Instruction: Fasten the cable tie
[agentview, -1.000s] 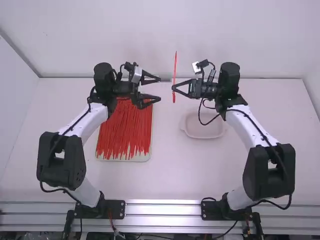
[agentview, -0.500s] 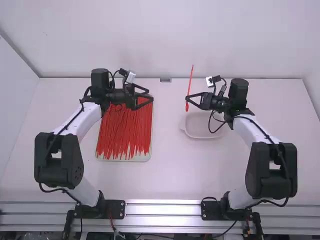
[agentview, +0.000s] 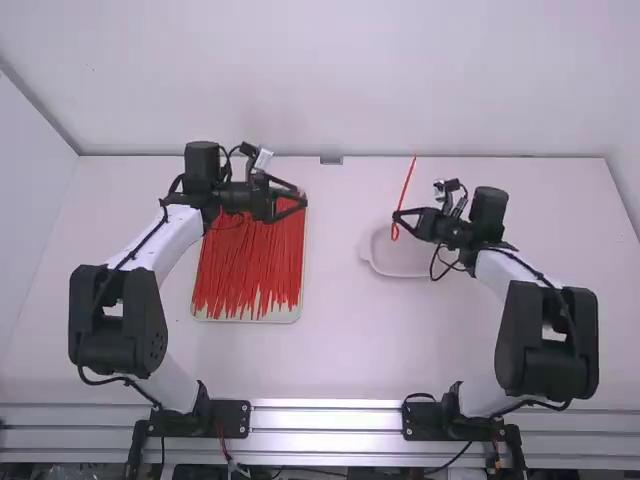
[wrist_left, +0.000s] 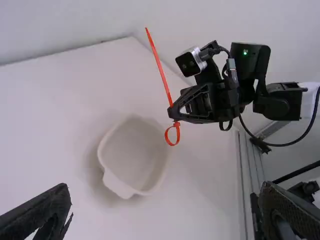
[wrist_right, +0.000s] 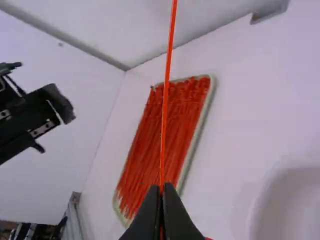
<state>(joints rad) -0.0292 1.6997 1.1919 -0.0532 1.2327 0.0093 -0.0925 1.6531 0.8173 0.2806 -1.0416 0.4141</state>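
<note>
Red nylon cable tie (agentview: 405, 193): located right of frame centre in the high view, raised off the white counter (agentview: 330, 340). The strap stands nearly upright, with the free tail pointing toward the top of the frame. The lower end is closed into a small ring, so the tail has already passed through the head.

Right gripper (agentview: 400, 220): jaws are pinched together on the strap just above the ring. The right wrist view confirms this, with the tie rising straight from between the closed jaws.

White shallow plastic bowl (agentview: 400, 262): sits on the counter directly below the ring. The tie hangs over its upper-left rim and does not touch it.

Left gripper (agentview: 292, 200): positioned left of centre, well apart from the tie. Jaws are spread wide and carry nothing. It hovers over the upper end of the pale flat tray (agentview: 245, 318), which holds a dense layer of loose red cable ties (agentview: 250, 265).

Status: fastening appears complete. The ring is formed, though whether it is cinched fully cannot be judged. The remaining step is probably to release the tie into the bowl.
</note>
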